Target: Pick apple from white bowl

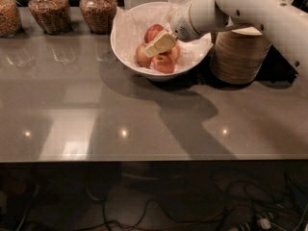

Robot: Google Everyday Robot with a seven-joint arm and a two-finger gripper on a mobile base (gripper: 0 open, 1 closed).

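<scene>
Fingers (pixel 162 43) of gripper (pixel 150 50) over four visible apples (pixel 164 64) in one white bowl (pixel 143 71), open or closed unclear, three jars (pixel 98 6)

There is only one camera. It sits up high on the near side of the tabletop (pixel 144 109) and looks down and across toward the far edge. It is fairly near, so the tabletop fills much of the view. The gripper (pixel 159 44) hangs over the white bowl (pixel 124 49) at the far side, right of the jars (pixel 48 11).

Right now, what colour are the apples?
Apples red-yellow, camera view; gripper over them in the white bowl.
</scene>
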